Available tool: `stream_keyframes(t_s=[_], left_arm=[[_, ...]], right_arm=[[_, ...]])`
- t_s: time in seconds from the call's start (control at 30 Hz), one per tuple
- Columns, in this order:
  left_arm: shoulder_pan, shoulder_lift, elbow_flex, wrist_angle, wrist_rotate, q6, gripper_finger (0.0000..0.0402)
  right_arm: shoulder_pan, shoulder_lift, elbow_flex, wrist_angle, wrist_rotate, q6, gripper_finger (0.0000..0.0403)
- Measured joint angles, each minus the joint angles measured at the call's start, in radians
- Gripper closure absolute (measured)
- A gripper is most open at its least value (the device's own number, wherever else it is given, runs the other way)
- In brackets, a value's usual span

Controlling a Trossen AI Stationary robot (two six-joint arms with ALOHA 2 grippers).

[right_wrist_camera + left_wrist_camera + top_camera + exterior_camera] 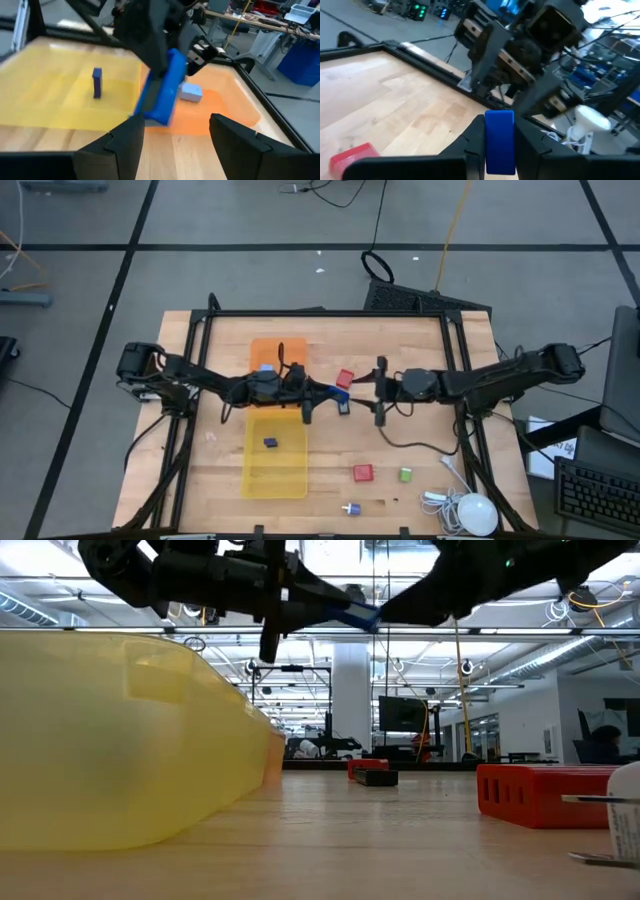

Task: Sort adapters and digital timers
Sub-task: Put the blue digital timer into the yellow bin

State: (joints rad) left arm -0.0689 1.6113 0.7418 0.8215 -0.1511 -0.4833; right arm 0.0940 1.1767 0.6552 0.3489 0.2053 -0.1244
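My left gripper (322,392) hangs above the table's middle, shut on a flat blue digital timer (499,137). Facing it from the right, my right gripper (175,137) is open; its fingers stand a little short of the timer (165,95) and touch nothing. A dark blue timer (270,443) stands on edge in the yellow tray (290,480). A light blue adapter (266,368) lies in the orange tray (290,348). On the wood lie a red adapter (345,378), a dark piece (345,410), another red adapter (362,473), a green one (405,474) and a white-purple one (350,508). My left gripper pinches the blue timer between its two fingers, which press on two opposite sides (499,152). The fingers lie level and come from the table's left. The timer's free end (362,616) sticks out past the fingertips toward my right gripper, lifted clear of the table.
A white round device (472,513) with its cable lies at the near right corner. A black frame (330,313) runs around the table's far and side edges. Bare wood lies between the yellow tray and the near adapters.
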Motion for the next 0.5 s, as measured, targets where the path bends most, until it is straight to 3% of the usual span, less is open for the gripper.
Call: stream_keyframes(t_s=[0.23,0.5], left_arm=[[-0.031,-0.070,0.000,-0.089,0.006,0.124,0.0342],[-0.102,-0.187,-0.010,-0.221,0.102,0.306,0.0341]], right_arm=[[0.000,-0.178,-0.005,-0.065,-0.007,0.061,0.0192],[-0.002,-0.344,-0.121,-0.018,-0.048,0.061,0.0200]])
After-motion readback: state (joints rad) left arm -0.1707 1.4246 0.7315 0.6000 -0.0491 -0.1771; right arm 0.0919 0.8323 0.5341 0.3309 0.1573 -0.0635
